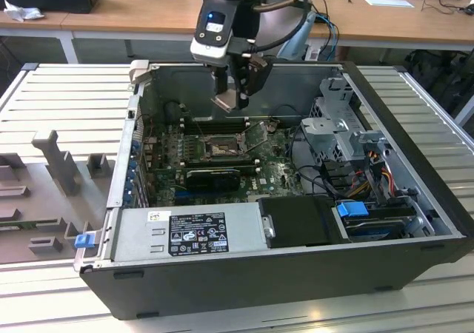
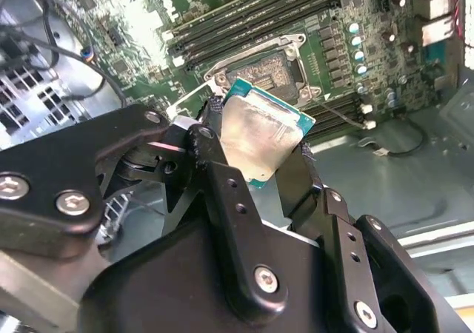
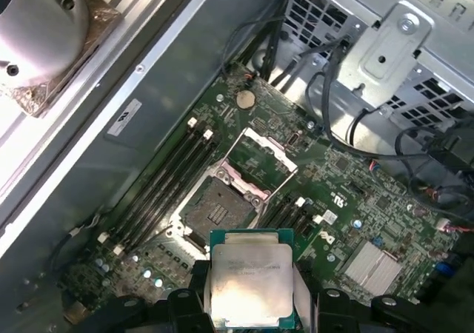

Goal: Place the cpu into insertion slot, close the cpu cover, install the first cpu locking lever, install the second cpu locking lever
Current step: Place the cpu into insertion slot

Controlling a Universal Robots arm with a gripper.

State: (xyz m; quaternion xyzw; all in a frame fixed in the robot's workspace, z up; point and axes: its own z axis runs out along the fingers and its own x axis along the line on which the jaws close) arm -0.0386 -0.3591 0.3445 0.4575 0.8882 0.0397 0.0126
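Note:
My gripper (image 1: 233, 100) hangs over the open computer case, shut on the cpu (image 1: 228, 101), a pale silvery square chip with a green edge. In both wrist views the cpu (image 2: 261, 133) (image 3: 250, 288) sits pinched by its sides between the two black fingers (image 2: 209, 137). It is held above the green board, apart from the insertion slot (image 3: 216, 209) (image 2: 268, 65) (image 1: 222, 149). The slot's dark centre is bare. The cpu cover (image 3: 261, 157) (image 1: 256, 135) stands swung up, beside the slot.
Long black memory slots (image 3: 159, 189) (image 2: 252, 18) run beside the socket. A metal drive cage (image 1: 337, 129) with cables stands at the exterior view's right. A black card (image 1: 213, 176) and the power supply (image 1: 189, 233) lie nearer the front wall.

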